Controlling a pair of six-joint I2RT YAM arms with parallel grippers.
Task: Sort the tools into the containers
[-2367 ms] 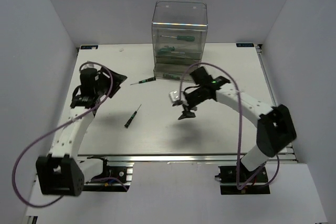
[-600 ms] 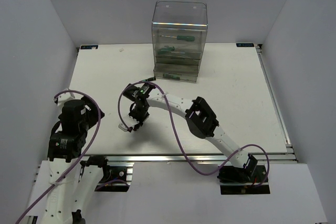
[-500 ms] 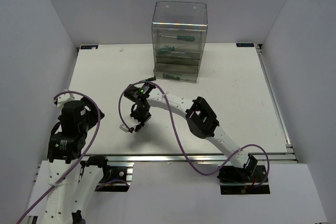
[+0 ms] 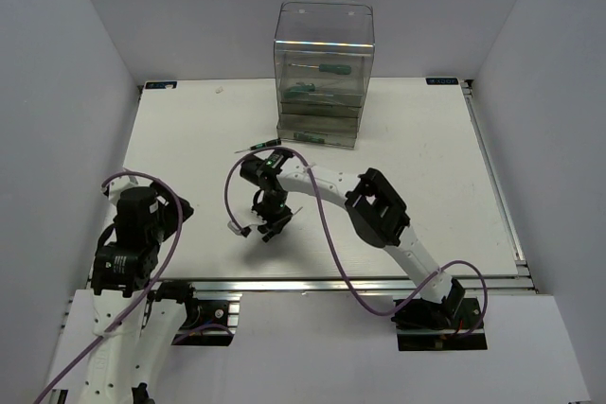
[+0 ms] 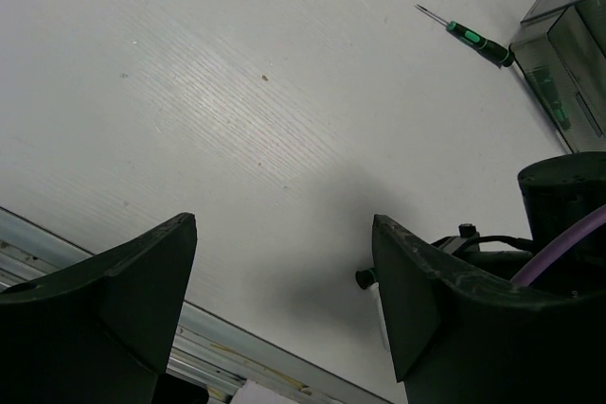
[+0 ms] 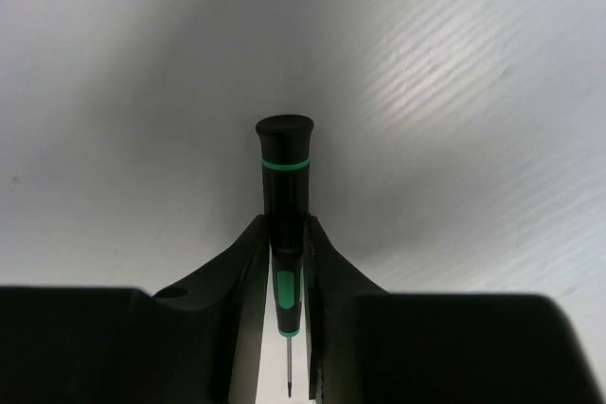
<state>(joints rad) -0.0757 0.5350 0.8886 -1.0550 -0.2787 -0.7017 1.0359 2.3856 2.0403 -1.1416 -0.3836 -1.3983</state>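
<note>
White tabletop lies under a screwdriver, its handle pinched between the fingers of the right gripper near the table's middle front. A second screwdriver lies just left of the clear drawer box, by its front corner. The left gripper hangs spread wide at the near left.

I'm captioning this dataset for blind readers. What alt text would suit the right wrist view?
The right gripper is clamped on a slim screwdriver with a black handle and green bands. The handle's flared butt end points away from the camera, and the thin metal shaft runs back between the fingers. Behind it is only the white table, partly in soft shadow.
</note>
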